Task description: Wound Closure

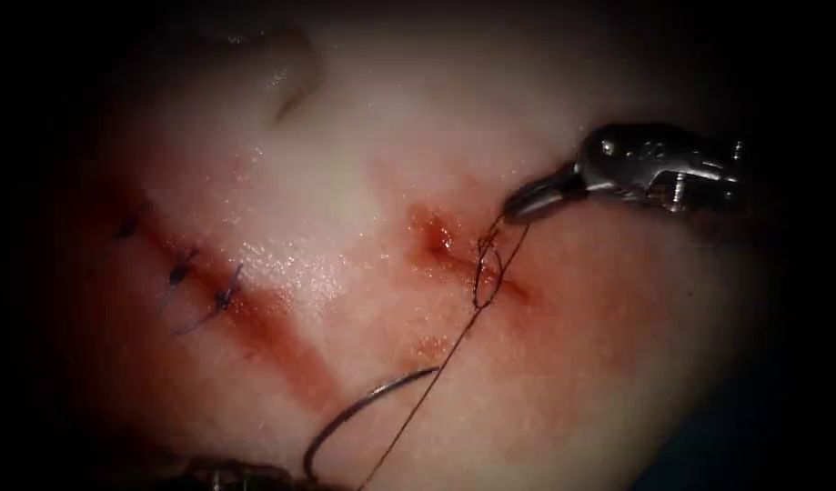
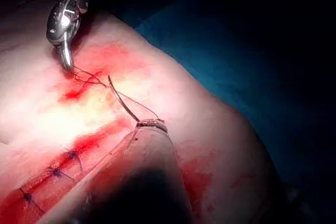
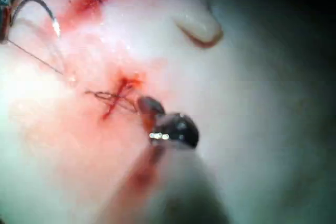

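Here, in the endoscope view, the right gripper enters from the upper right of the frame, its slim jaws closed on the thread just above a small cut in the pale tissue near the frame's centre. The thread forms a small loop over the right end of that cut, then runs in a taut line down toward the bottom edge.

The curved needle lies free of the tissue at the lower centre, left of the thread line, arcing down to the left gripper at the bottom edge. In the left wrist view that gripper's jaws are clamped on the needle near its thread end.

A longer cut at the left of the frame already carries three dark stitches (red fluid stains both cuts).

As a judgement: keeping the loop small and the thread tension even, with the needle point held away from the tissue, seems wise.
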Tool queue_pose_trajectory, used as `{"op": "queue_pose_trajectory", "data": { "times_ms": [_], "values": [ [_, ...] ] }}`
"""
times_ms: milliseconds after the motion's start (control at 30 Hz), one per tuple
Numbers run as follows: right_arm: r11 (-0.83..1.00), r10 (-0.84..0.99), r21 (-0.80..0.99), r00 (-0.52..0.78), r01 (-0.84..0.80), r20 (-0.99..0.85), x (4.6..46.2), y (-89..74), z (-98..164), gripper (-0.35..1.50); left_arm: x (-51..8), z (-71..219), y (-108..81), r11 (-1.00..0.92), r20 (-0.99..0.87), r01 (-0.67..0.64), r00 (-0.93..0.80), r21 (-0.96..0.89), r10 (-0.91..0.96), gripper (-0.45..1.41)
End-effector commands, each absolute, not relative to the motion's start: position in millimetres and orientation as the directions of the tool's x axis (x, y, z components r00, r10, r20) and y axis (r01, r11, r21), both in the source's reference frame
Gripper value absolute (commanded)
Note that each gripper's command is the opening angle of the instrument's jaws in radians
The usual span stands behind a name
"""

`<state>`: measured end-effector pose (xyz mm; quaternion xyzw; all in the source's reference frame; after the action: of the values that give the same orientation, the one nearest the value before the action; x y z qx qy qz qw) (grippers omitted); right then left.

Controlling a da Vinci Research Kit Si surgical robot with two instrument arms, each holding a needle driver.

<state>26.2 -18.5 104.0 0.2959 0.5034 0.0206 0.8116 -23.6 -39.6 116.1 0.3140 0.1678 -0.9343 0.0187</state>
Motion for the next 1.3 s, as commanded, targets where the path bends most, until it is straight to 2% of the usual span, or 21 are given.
{"op": "queue_pose_trajectory", "data": {
  "times_ms": [33, 633, 1000, 1300],
  "values": [
    [0.827, 0.325, 0.495, 0.492, 0.267, -0.808, 27.0, -18.2, 104.5, -0.35, -23.6, 116.5, -40.9, -0.942, -0.592, 0.136, -0.802, -0.307, 0.077, -0.45],
    [0.85, 0.331, 0.484, 0.504, 0.208, -0.798, 26.5, -16.7, 105.3, -0.35, -23.5, 113.1, -45.7, -0.938, -0.598, 0.149, -0.798, -0.314, 0.074, -0.45],
    [0.878, 0.307, 0.455, 0.554, 0.149, -0.774, 26.3, -16.6, 106.6, -0.35, -24.0, 111.5, -47.1, -0.937, -0.598, 0.149, -0.798, -0.316, 0.075, -0.45],
    [0.924, 0.294, 0.382, 0.591, 0.026, -0.751, 25.5, -15.5, 106.9, -0.35, -24.4, 110.3, -48.6, -0.937, -0.598, 0.149, -0.798, -0.316, 0.075, -0.45]
  ]
}}
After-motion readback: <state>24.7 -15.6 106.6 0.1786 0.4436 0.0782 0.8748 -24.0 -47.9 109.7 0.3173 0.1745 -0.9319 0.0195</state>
